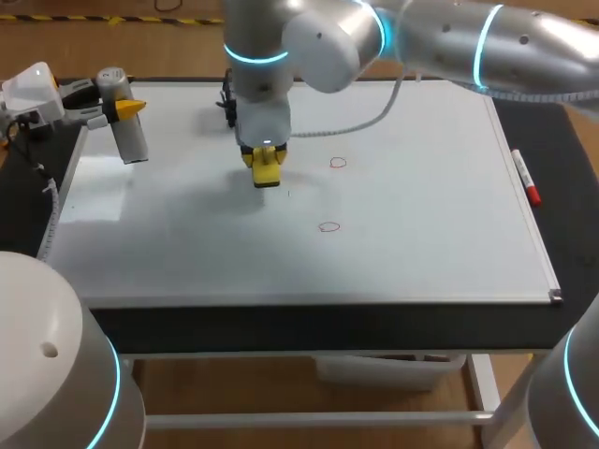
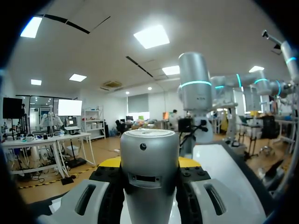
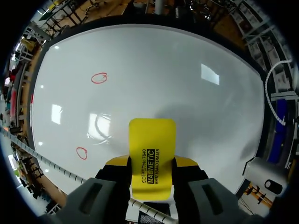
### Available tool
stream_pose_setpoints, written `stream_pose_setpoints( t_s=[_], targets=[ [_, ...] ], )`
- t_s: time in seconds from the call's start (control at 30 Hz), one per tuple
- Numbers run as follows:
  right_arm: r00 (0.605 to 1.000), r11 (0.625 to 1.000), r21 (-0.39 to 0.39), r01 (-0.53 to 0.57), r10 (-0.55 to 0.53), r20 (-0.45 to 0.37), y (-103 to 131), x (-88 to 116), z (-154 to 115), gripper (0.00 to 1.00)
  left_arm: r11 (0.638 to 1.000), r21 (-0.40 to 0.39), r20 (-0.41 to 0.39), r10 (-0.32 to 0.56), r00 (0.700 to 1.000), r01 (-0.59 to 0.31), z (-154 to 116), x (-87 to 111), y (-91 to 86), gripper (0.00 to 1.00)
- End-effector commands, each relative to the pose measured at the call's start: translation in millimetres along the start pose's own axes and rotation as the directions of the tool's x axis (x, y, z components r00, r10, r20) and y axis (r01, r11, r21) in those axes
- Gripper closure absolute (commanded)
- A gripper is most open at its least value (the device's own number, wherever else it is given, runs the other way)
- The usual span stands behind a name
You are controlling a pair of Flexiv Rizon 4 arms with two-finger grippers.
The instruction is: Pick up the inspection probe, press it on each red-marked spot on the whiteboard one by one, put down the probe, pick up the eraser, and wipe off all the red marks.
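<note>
The dark surface [image 1: 573, 196] carries a whiteboard [image 1: 412, 253] that covers most of it. The right arm [image 1: 487, 42] comes in from the far right corner and reaches past the middle of the board, its wrist pointing straight down.

The right claw [image 1: 265, 161] is grasping the yellow eraser [image 3: 152, 156], with 1 finger on each side of it. The eraser points down at the board, left of both marks; it does not touch the board.

The left claw [image 2: 149, 163] is clenched on the inspection probe [image 1: 129, 138], a silver cylinder. In the head view the probe hangs slightly tilted over the board's far left corner, well apart from the eraser.

A red marker [image 1: 526, 178] lies on the surface just beside the board's right edge.

2 small red rings are drawn on the board. The farther red mark [image 1: 338, 163] sits right of the eraser, and the nearer red mark [image 1: 328, 226] sits closer to the front edge.
</note>
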State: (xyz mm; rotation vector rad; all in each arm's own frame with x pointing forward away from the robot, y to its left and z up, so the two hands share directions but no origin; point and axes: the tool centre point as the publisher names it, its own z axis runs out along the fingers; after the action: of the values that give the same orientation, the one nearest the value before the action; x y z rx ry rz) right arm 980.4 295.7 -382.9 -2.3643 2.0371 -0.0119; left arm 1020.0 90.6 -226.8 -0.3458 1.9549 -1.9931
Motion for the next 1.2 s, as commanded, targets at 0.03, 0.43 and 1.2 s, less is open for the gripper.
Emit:
stream_pose_setpoints(
  t_s=[0.03,0.43,1.2],
  targets=[
    [1.0,1.0,-0.008,0.019,-0.019,-0.01,-4.2,-20.0,11.7,1.0,1.0,0.0,0.004,0.002,1.0,-0.002,0.5,0.6,-1.1,1.0],
    [0.997,0.998,-0.022,0.064,-0.063,0.033,0.4,-37.8,25.5,1.0,1.0,0.0,0.004,0.002,1.0,-0.002,0.5,0.6,-1.1,1.0],
    [0.998,0.997,-0.055,0.056,-0.056,-0.014,1.3,-20.2,44.7,1.0,1.0,0.0,0.004,0.002,1.0,-0.002,0.5,0.6,-1.1,1.0]
  ],
)
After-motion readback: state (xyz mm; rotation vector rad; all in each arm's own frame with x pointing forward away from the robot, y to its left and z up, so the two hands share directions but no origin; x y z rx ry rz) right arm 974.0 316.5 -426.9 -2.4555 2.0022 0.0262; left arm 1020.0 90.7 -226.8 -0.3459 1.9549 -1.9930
